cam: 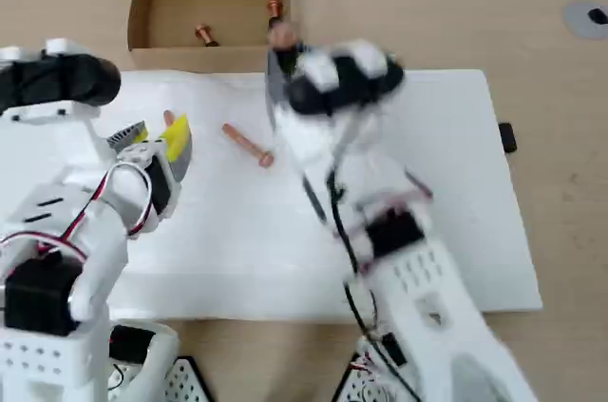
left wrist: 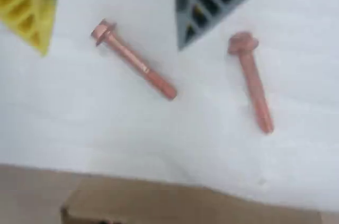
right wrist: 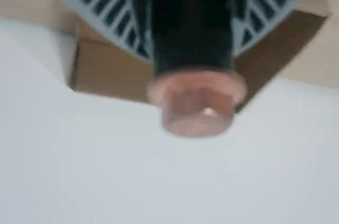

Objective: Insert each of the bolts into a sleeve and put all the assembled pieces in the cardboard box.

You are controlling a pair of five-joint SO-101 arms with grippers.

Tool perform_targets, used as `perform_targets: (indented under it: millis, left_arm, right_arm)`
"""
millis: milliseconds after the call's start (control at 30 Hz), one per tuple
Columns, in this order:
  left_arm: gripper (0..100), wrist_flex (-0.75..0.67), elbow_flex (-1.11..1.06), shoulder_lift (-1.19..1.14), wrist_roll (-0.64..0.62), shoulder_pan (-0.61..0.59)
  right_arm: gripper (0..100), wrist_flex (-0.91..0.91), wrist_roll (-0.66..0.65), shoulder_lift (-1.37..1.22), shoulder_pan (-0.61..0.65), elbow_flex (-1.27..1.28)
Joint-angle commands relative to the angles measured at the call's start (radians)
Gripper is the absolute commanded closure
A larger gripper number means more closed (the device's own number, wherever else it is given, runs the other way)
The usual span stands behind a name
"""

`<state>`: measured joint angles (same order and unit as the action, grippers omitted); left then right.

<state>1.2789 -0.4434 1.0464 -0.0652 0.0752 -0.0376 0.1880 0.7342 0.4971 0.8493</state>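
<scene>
My right gripper (right wrist: 193,49) is shut on a black sleeve (right wrist: 193,23) with a copper bolt head (right wrist: 197,102) sticking out of its end. In the high view this assembled piece (cam: 282,37) hangs at the front wall of the cardboard box (cam: 180,58), held by the right gripper (cam: 278,65). Two more copper pieces (cam: 204,36) (cam: 275,10) lie inside the box. My left gripper (left wrist: 111,49) is open just above the white mat, over two bare bolts (left wrist: 132,60) (left wrist: 251,81). From above, one bolt (cam: 247,145) lies right of the left gripper (cam: 157,131), and the other (cam: 169,119) is partly hidden by it.
A white mat (cam: 427,231) covers the middle of the wooden table. The box's front wall (left wrist: 185,203) lies just beyond the bolts. A small black object (cam: 507,137) sits off the mat's right edge, and a grey disc (cam: 587,18) is at the far right.
</scene>
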Motion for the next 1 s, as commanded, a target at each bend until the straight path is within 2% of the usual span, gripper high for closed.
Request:
perform_targets:
  millis: [0, 467, 800, 967]
  left_arm:
    - [83, -0.003, -0.003, -0.005, -0.005, -0.018]
    - [83, -0.026, -0.114, -0.005, 0.0, -0.173]
    - [83, -0.018, -0.138, -0.004, 0.003, -0.18]
    - [83, -0.018, -0.14, -0.004, 0.003, -0.18]
  right_arm:
    - [98.9, 0.035, 0.041, -0.252, -0.033, -0.282]
    - [98.9, 0.035, 0.072, -1.032, -0.053, -0.901]
    - [98.9, 0.035, 0.068, -1.543, -0.127, -1.454]
    - [98.8, 0.002, 0.066, -1.712, -0.127, -1.647]
